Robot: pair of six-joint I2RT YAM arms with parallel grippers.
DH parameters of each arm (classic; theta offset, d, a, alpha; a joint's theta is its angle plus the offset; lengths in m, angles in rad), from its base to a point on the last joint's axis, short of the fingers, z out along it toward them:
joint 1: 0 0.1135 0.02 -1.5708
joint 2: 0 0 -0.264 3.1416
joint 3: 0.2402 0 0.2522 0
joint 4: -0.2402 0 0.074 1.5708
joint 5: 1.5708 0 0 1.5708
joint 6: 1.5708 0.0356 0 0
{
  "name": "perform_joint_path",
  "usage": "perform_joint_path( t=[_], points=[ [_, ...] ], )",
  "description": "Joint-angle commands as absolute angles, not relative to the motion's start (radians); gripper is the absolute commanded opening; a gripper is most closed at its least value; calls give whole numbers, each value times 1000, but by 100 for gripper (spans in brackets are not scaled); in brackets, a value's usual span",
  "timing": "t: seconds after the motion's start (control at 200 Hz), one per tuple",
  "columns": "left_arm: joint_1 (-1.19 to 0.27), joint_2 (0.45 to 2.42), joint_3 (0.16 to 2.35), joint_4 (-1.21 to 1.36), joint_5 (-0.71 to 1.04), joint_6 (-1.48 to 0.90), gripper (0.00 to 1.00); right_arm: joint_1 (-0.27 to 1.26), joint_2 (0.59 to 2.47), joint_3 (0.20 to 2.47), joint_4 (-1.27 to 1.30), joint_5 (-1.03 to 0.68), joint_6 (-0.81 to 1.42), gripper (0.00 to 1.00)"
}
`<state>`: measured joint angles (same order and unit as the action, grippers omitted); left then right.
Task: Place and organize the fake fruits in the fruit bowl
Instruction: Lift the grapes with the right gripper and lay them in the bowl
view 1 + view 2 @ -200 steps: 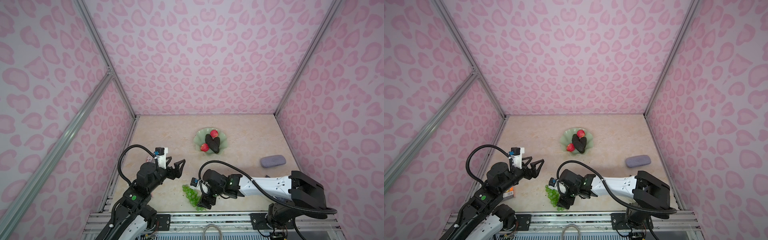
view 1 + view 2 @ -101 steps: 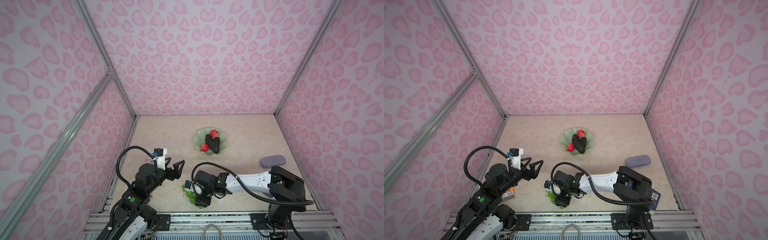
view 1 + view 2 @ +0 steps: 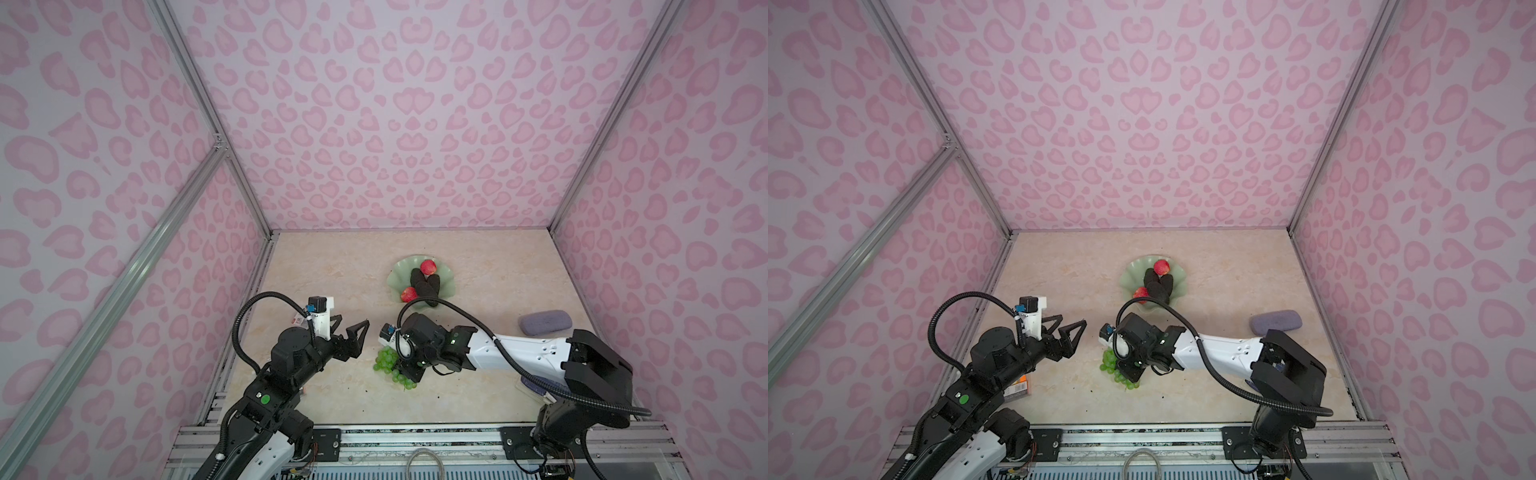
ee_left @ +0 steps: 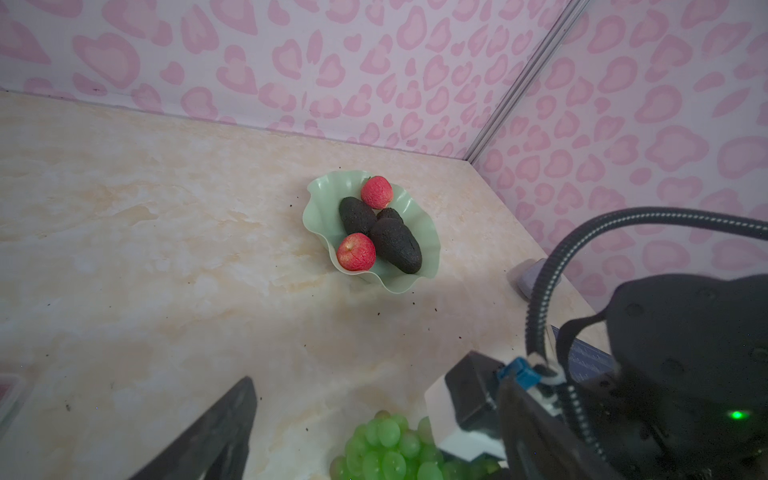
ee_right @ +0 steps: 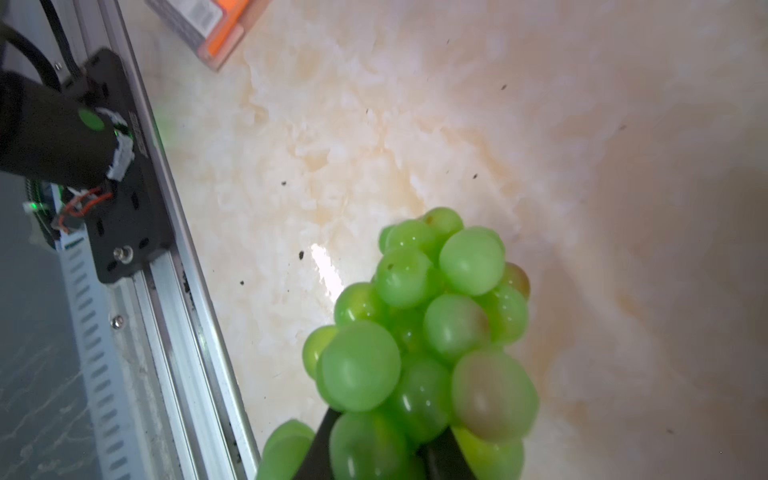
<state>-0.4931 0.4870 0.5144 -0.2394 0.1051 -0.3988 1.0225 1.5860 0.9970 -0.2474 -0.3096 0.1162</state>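
Jaws: right gripper (image 5: pixel 382 453) clamped on grapes (image 5: pixel 419 324), left gripper (image 3: pixel 349 326) gaped empty | step was grape pickup, last fruit outside bowl (image 4: pixel 321 216) | next needed lift, carry to bowl's free side

Soft even light, blurred foreground.
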Motion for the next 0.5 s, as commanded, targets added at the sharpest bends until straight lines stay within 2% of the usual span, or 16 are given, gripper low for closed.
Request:
perform_joint_path(
  t=[0.0, 0.275, 0.385, 0.495],
  points=[
    [-494, 488, 514, -219, 105, -396, 91, 994, 1552, 1007, -151, -255, 141, 20],
    [-494, 471, 517, -215, 124, -394, 91, 890, 1491, 1038, 43, -166, 105, 20],
    [-494, 462, 515, -204, 146, -394, 91, 841, 1466, 989, 196, -82, 104, 21],
    [-494, 463, 518, -203, 149, -393, 91, 792, 1478, 944, 357, -67, 79, 23]
  ],
)
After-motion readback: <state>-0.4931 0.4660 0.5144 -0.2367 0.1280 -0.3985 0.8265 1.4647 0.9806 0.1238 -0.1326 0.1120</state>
